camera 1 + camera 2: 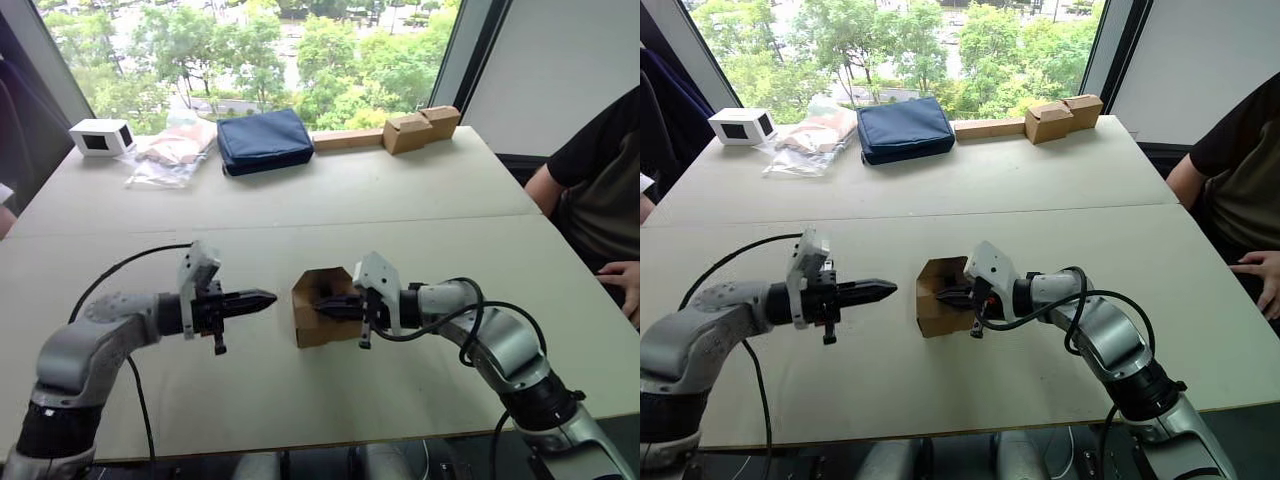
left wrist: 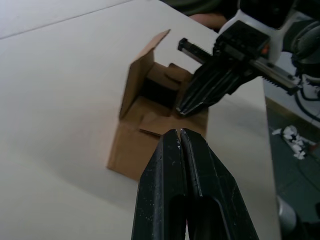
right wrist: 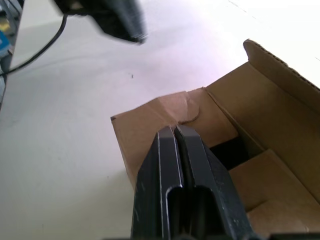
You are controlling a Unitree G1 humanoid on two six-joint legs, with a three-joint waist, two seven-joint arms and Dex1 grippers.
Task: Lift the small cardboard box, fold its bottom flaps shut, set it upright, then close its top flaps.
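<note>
Flaps (image 3: 260,200) of the small cardboard box (image 1: 322,308), resting mid-table (image 1: 400,190) between us, are what we judge ourselves folding: our right gripper (image 1: 327,307), fingers pressed together, pokes inside. Our left gripper (image 1: 268,297), likewise closed, waits just beside; next, brace and press.

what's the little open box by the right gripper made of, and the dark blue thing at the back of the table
The small cardboard box looks like plain brown corrugated cardboard, matte and unprinted: the right wrist view shows a fluted cut edge on a flap. The dark blue thing looks like soft woven fabric, probably a padded pouch or bag: its corners are rounded and its surface sags, though the exact cloth cannot be told.
</note>
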